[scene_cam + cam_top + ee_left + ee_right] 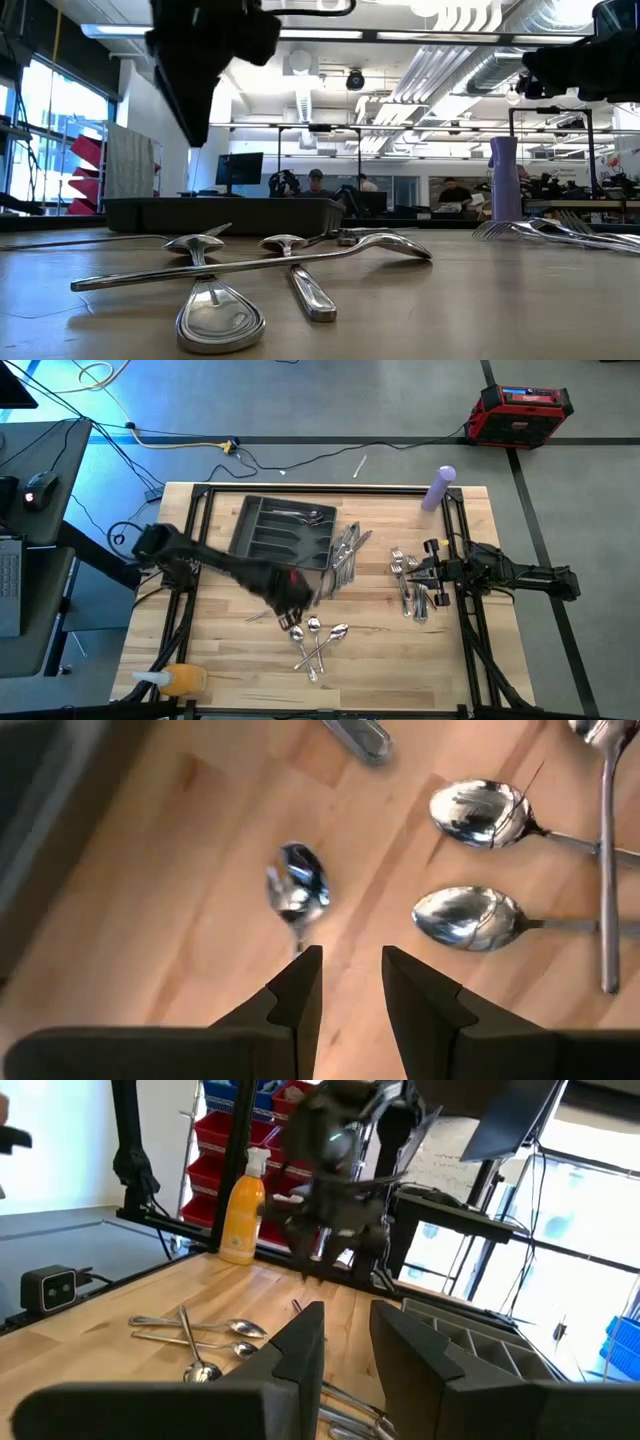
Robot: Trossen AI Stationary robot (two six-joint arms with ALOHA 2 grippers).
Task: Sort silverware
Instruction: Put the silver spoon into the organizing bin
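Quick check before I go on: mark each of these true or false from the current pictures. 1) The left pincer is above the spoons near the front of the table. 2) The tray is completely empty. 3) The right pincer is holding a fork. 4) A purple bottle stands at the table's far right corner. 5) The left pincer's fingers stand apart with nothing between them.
1) True: the left pincer hangs over the spoons.
2) False: the tray already has silverware in its far compartment.
3) False: the right pincer holds nothing; the forks lie on the table.
4) True: the purple bottle stands there.
5) True: its fingers show a bare gap.
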